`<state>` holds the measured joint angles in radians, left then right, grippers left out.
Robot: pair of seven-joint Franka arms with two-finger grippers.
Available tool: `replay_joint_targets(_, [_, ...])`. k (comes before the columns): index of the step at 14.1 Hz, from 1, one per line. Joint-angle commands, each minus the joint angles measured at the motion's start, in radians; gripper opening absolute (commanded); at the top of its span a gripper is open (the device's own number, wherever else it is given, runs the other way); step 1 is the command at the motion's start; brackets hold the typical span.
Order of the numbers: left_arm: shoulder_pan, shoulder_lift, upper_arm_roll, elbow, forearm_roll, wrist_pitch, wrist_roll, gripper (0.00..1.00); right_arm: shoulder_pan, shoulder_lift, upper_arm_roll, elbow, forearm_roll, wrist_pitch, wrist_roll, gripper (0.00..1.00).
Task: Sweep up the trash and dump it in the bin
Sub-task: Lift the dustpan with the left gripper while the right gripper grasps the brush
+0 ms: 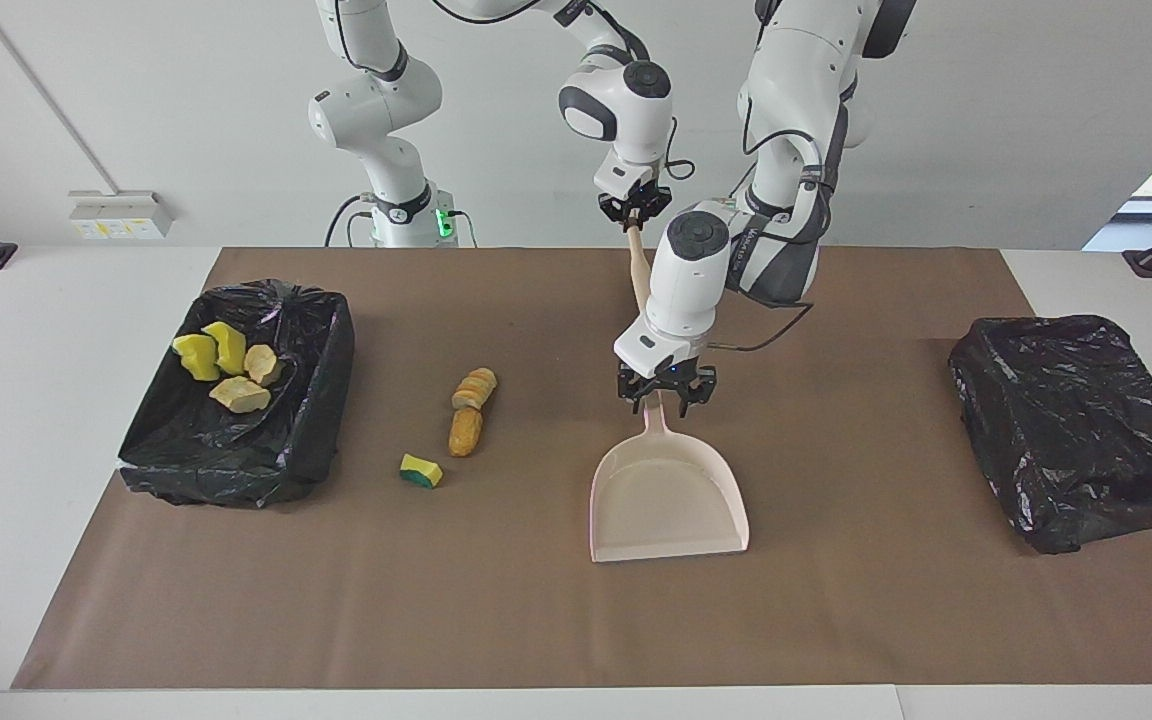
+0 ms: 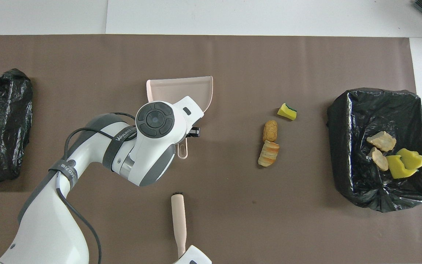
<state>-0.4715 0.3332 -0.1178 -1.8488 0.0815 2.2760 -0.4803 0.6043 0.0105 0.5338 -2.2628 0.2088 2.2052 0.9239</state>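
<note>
Left arm (image 1: 786, 150): enters the overhead view from 7 o'clock and reaches toward 1 o'clock. Elbow bent, forearm sloping down, wrist nearly vertical.
Left gripper (image 1: 665, 397): points straight down, low, at mid-counter.
Right arm (image 1: 376, 100): rises from its base, arches over and comes down at the wrist.
Right gripper (image 1: 636, 212): points down, raised, at 12 o'clock from the left gripper in the facing view. Jaws closed on the brush (image 1: 640, 270) handle's end.
</note>
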Motion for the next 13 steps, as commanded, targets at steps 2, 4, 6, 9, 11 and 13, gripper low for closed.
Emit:
replay_joint_targets(2, [-0.007, 0.001, 0.013, 0.011, 0.029, -0.006, -0.017, 0.03, -0.075, -0.177, 0.0, 0.006, 0.023, -0.213, -0.016, 0.0])
replay_joint_targets(4, [0.001, -0.045, 0.021, 0.011, 0.034, -0.057, 0.009, 0.01, -0.148, -0.275, -0.002, 0.006, 0.023, -0.39, -0.08, 0.0])
replay_joint_targets(6, [0.022, -0.089, 0.023, 0.01, 0.034, -0.163, 0.162, 0.0, -0.248, -0.369, -0.003, 0.002, 0.008, -0.517, -0.169, 0.0])
replay_joint_targets(9, [0.077, -0.193, 0.023, -0.02, 0.034, -0.31, 0.481, 0.0, -0.358, -0.389, -0.003, 0.003, -0.115, -0.575, -0.296, 0.0])
replay_joint_targets(11, [0.088, -0.236, 0.023, -0.053, 0.035, -0.366, 0.628, 0.0, -0.449, -0.368, -0.002, -0.001, -0.222, -0.561, -0.416, 0.0])
replay_joint_targets(13, [0.093, -0.278, 0.023, -0.105, 0.035, -0.371, 0.759, 0.0, -0.565, -0.307, -0.002, 0.0, -0.345, -0.489, -0.563, 0.0])
